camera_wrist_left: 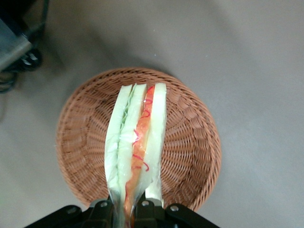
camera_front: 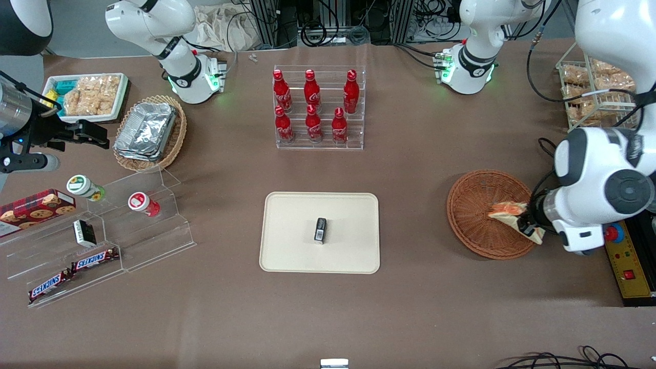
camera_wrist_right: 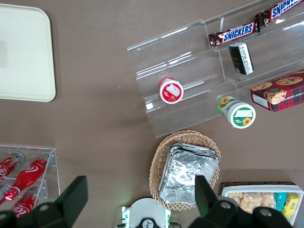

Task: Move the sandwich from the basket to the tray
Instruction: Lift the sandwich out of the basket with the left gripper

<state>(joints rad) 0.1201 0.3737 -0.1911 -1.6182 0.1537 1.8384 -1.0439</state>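
I'm carrying now: my gripper (camera_wrist_left: 127, 209) is clamping the sandwich (camera_wrist_left: 137, 152), lifted just above the basket (camera_wrist_left: 190, 142) beneath it. Next I'm judging a sideways haul toward the parked arm's end, to the tray (camera_front: 292, 251); a small dark packet (camera_front: 320, 230) is sitting mid-tray, so I'm aiming beside it.

gripper (camera_wrist_left: 127, 209): fingers closed tight on one end of the sandwich (camera_wrist_left: 137, 147) | sandwich: held up above the basket (camera_wrist_left: 190, 142), white bread on both sides, orange-red stripe down the middle | basket: round, brown, sits on a plain table (camera_wrist_left: 256, 61)
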